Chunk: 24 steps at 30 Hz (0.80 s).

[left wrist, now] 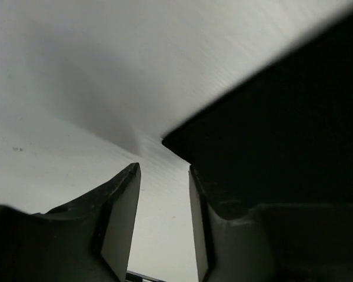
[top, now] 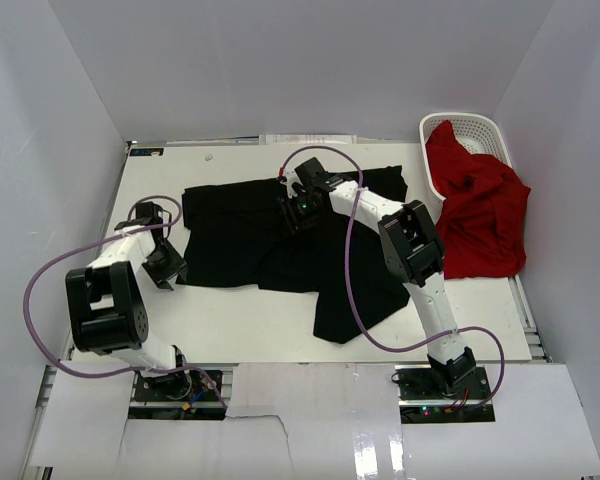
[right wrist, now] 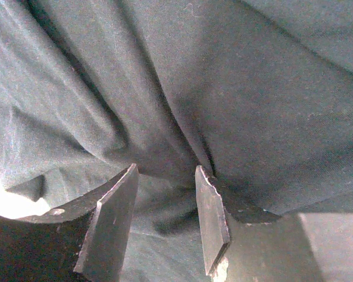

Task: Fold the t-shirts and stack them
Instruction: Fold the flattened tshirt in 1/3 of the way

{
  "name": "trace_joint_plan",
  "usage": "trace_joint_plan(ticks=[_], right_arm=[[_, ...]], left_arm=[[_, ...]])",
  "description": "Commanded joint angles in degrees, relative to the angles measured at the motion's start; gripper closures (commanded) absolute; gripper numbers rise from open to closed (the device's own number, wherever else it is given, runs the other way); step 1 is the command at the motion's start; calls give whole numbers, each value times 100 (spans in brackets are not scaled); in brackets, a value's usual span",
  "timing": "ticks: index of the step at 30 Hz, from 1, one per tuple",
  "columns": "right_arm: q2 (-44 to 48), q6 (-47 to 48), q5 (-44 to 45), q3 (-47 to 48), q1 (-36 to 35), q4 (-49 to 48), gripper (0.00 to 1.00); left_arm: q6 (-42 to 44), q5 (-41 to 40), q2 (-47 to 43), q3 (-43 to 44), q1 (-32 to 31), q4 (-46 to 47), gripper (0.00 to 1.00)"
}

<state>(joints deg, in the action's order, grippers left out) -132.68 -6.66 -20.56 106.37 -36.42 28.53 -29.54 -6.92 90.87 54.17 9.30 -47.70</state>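
Left gripper (left wrist: pixel 163 169), jaws apart and empty, is sitting at the black shirt's (top: pixel 235 240) near-left corner while right gripper (right wrist: pixel 165 169), likewise apart, is hanging over its far middle, red shirt (top: pixel 480 220) lying far right; judgement: both should be pinching hem edges squarely before folding.

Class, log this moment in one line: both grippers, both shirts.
left gripper open beside black t-shirt corner | right gripper open above it | red t-shirt draped over basket

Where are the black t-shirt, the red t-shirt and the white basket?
black t-shirt (top: pixel 235 235): top view, flat body.
red t-shirt (top: pixel 485 220): top view, bunched middle.
white lattice basket (top: pixel 480 138): top view, bare inner wall.
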Motion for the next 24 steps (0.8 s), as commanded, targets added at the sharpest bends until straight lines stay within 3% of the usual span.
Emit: trace_joint_plan(ticks=[1, 9, 20, 22, 24], right_arm=[[58, 94, 157, 68, 65, 407, 49], [23, 77, 87, 147, 57, 425, 49], [41, 85, 140, 121, 65, 442, 49], [50, 85, 140, 104, 65, 442, 49], [58, 77, 140, 104, 65, 442, 49]], left_arm=[[317, 806, -877, -144, 19, 780, 48], [449, 674, -808, -143, 19, 885, 44], [414, 683, -26, -302, 19, 1149, 43], [414, 578, 202, -285, 10, 1158, 47], [440, 542, 352, -284, 19, 1175, 60]])
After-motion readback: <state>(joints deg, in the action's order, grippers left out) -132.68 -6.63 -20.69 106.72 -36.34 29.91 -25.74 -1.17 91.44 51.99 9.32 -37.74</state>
